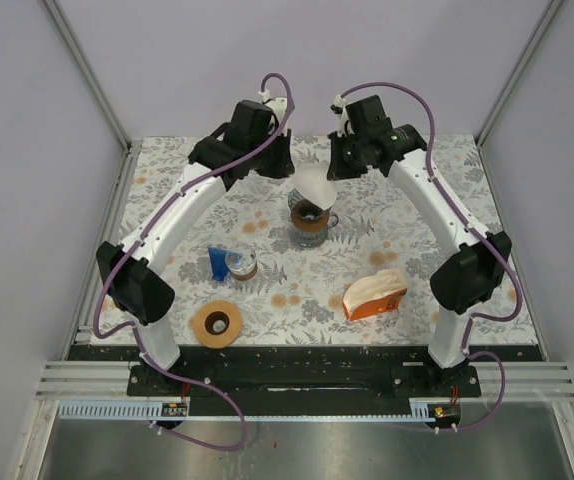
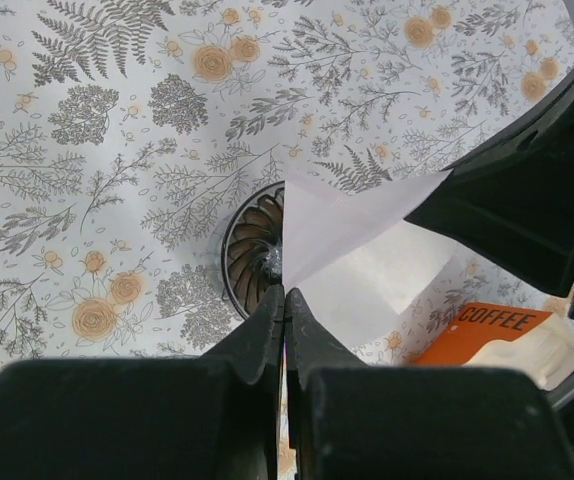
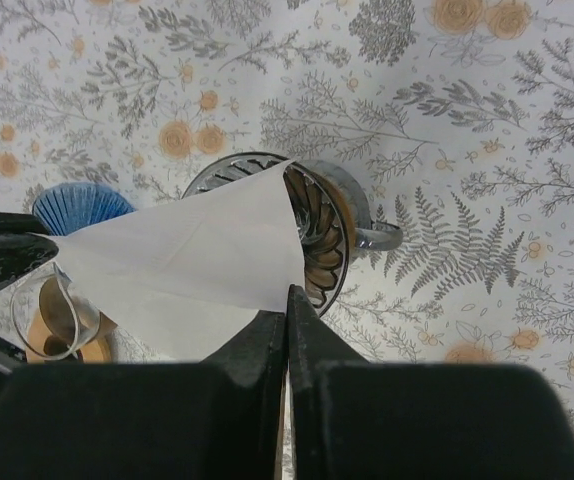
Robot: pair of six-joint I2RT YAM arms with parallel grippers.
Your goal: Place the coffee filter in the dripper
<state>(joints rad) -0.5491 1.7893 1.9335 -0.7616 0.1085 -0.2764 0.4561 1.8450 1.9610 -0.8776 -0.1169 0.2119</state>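
Observation:
A white paper coffee filter (image 1: 313, 184) hangs spread just above the glass dripper (image 1: 310, 224) at mid-table. My left gripper (image 1: 287, 172) is shut on the filter's left edge. My right gripper (image 1: 338, 168) is shut on its right edge. In the left wrist view the closed jaws (image 2: 284, 292) pinch the filter's corner (image 2: 352, 245) over the dripper's ribbed bowl (image 2: 250, 256). In the right wrist view the closed jaws (image 3: 288, 291) pinch the filter (image 3: 192, 255), which covers most of the dripper (image 3: 323, 228).
A blue ribbed object (image 1: 217, 262) and a small glass cup (image 1: 240, 264) stand left of the dripper. A tape roll (image 1: 216, 324) lies near the front left. An orange coffee bag (image 1: 375, 295) lies front right.

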